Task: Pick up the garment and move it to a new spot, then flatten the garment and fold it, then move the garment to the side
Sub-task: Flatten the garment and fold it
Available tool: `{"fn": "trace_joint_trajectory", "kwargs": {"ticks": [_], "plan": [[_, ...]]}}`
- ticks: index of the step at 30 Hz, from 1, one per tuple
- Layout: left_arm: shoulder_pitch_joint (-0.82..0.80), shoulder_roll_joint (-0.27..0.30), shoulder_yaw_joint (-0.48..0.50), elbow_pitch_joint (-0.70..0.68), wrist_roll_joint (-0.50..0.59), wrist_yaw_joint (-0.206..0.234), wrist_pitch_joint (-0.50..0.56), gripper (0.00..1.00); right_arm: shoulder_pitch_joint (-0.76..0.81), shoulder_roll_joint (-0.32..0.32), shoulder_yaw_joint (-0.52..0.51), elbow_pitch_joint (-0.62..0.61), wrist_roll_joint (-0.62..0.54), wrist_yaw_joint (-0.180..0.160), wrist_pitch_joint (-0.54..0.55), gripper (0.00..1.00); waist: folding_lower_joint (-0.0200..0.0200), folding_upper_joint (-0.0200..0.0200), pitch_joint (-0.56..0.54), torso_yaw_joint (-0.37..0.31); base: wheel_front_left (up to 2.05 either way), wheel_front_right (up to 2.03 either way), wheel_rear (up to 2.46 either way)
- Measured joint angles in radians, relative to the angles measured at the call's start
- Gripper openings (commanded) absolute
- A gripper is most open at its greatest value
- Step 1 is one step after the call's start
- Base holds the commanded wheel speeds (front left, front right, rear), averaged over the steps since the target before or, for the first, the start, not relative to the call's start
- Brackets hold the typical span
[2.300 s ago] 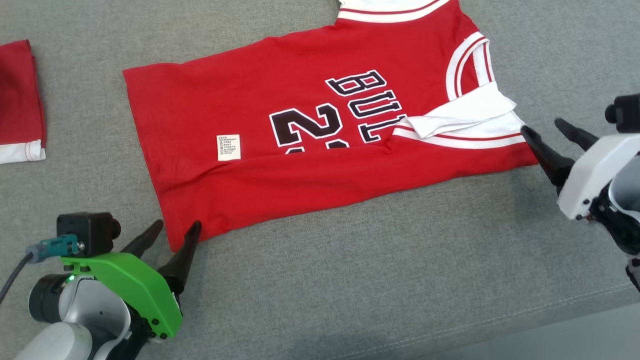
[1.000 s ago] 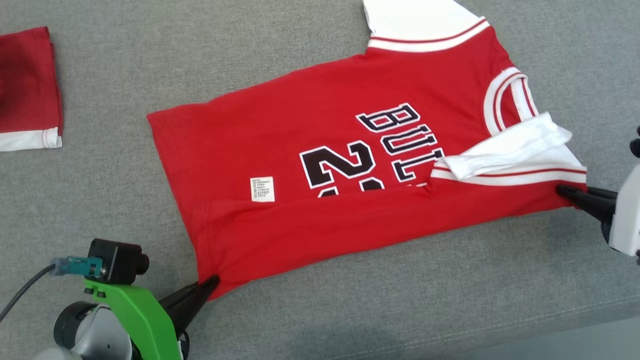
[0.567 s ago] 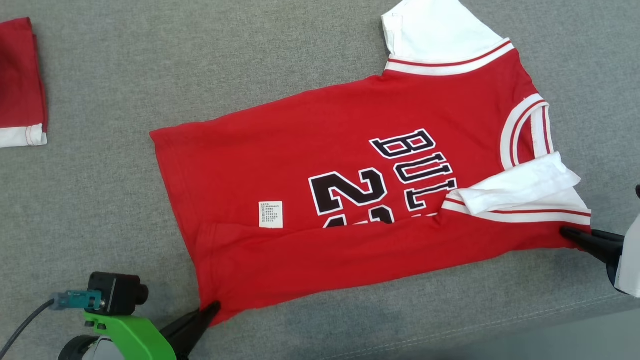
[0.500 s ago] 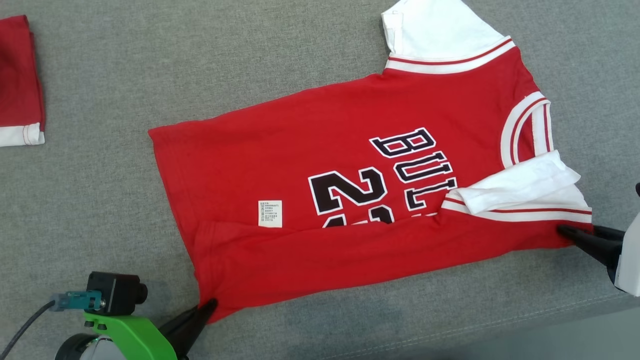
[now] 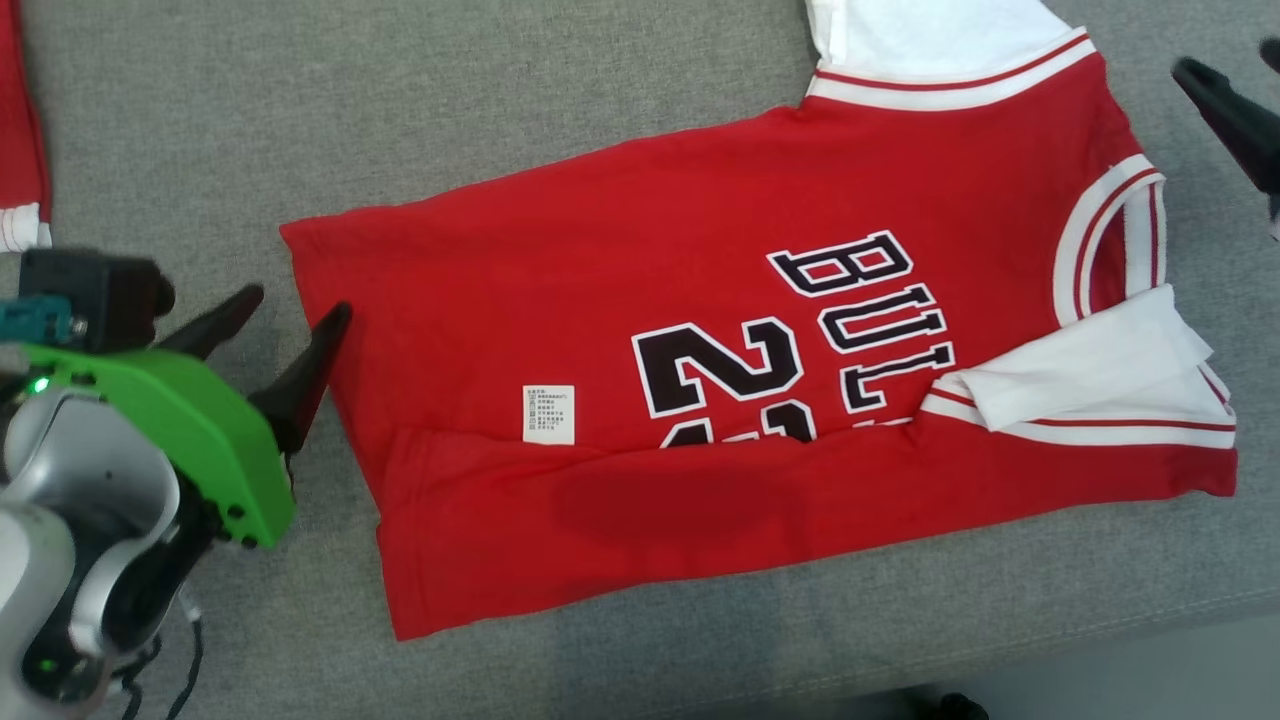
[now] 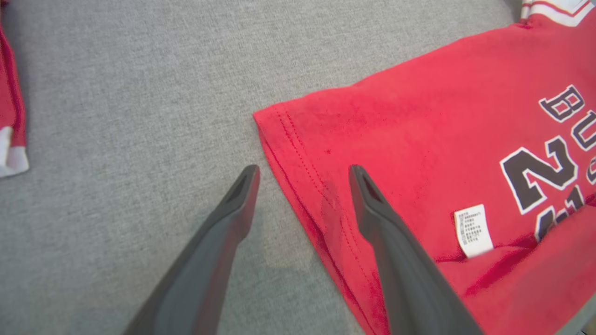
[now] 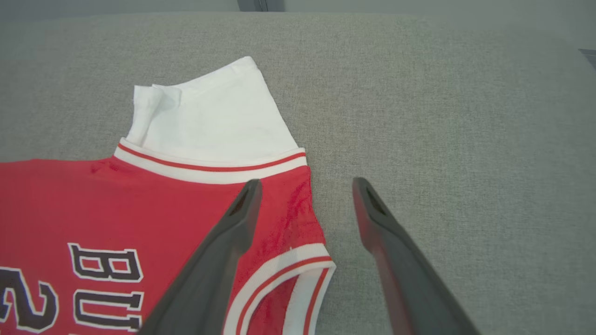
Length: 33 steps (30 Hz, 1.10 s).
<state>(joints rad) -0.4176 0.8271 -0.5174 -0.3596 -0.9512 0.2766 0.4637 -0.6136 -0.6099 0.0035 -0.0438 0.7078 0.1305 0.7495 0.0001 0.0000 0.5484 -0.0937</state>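
The garment (image 5: 600,280) is a red jersey with black lettering and white sleeves, lying flat on the grey cushion with its near long edge folded over the front. My left gripper (image 5: 293,303) stands open at the hem's far left corner. In the left wrist view the left gripper (image 6: 303,170) straddles the hem of the garment (image 6: 419,130), one finger over the cloth and one over the cushion. My right gripper (image 5: 1228,58) is open at the upper right. In its wrist view the right gripper (image 7: 307,182) straddles the shoulder corner of the garment (image 7: 139,204) beside the white sleeve (image 7: 209,121).
Another red cloth with a white band (image 5: 20,130) lies at the far left, also visible as the red cloth (image 6: 9,107) in the left wrist view. The grey cushion's front edge (image 5: 1100,640) runs along the lower right, with paler floor beyond it.
Both grippers have opened and let go of the garment's near corners. The left one has moved up to the far hem corner, the right one to the far shoulder. The head camera has shifted.
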Motion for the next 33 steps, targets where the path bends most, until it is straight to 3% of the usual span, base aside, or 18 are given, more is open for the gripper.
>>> {"fn": "trace_joint_trajectory", "kwargs": {"ticks": [7, 11, 16, 17, 18, 19, 21, 22, 23, 33], "plan": [[-0.25, -0.142, -0.125, 0.194, 0.084, -0.053, 0.104, 1.0, -0.29, 0.118, 0.12, 0.234, -0.143, 0.0, -0.065, 1.0, 0.0001, 0.0, 0.054, 0.042, 0.0, 0.0, 0.0], [-0.338, -0.217, -0.175, 0.275, 0.117, -0.086, 0.119, 1.0, -0.388, 0.151, 0.13, 0.384, -0.19, 0.0, -0.118, 1.0, 0.0001, 0.0, 0.075, 0.081, 0.0, 0.0, 0.0], [-0.379, -0.271, -0.208, 0.33, 0.121, -0.119, 0.122, 1.0, -0.43, 0.164, 0.141, 0.521, -0.237, 0.0, -0.152, 1.0, 0.0001, 0.0, 0.089, 0.123, 0.0, 0.0, 0.0], [-0.394, -0.289, -0.222, 0.346, 0.126, -0.133, 0.121, 0.9, -0.445, 0.168, 0.152, 0.564, -0.238, 0.0, -0.168, 1.0, 0.0001, 0.0, 0.095, 0.143, 0.0, 0.0, 0.0], [-0.399, -0.298, -0.225, 0.353, 0.126, -0.141, 0.12, 0.36, -0.45, 0.172, 0.157, 0.583, -0.238, 0.0, -0.178, 1.0, 0.0001, 0.0, 0.097, 0.152, 0.0, 0.0, 0.0], [-0.402, -0.306, -0.227, 0.359, 0.126, -0.146, 0.118, 0.0, -0.458, 0.173, 0.166, 0.597, -0.238, 0.0, -0.183, 1.0, 0.0001, 0.0, 0.099, 0.16, 0.0, 0.0, 0.0], [-0.404, -0.311, -0.232, 0.367, 0.12, -0.161, 0.116, 0.0, -0.473, 0.169, 0.178, 0.621, -0.234, 0.0, -0.197, 1.0, 0.0, 0.0, 0.102, 0.173, 0.0, 0.0, 0.0], [-0.404, -0.314, -0.232, 0.37, 0.113, -0.164, 0.116, 0.0, -0.48, 0.168, 0.186, 0.63, -0.227, 0.0, -0.198, 0.87, 0.0, 0.0, 0.103, 0.178, 0.0, 0.0, 0.0], [-0.404, -0.315, -0.232, 0.374, 0.109, -0.169, 0.115, 0.0, -0.485, 0.164, 0.196, 0.637, -0.221, 0.0, -0.198, 0.0, -0.0001, 0.0, 0.105, 0.182, 0.0, 0.0, 0.0], [-0.403, -0.328, -0.223, 0.398, 0.09, -0.193, 0.067, 0.0, -0.506, 0.145, 0.289, 0.627, -0.081, 0.0, -0.29, 0.0, -0.0001, 0.0, 0.1, 0.171, 0.0, 0.0, 0.0]]}}
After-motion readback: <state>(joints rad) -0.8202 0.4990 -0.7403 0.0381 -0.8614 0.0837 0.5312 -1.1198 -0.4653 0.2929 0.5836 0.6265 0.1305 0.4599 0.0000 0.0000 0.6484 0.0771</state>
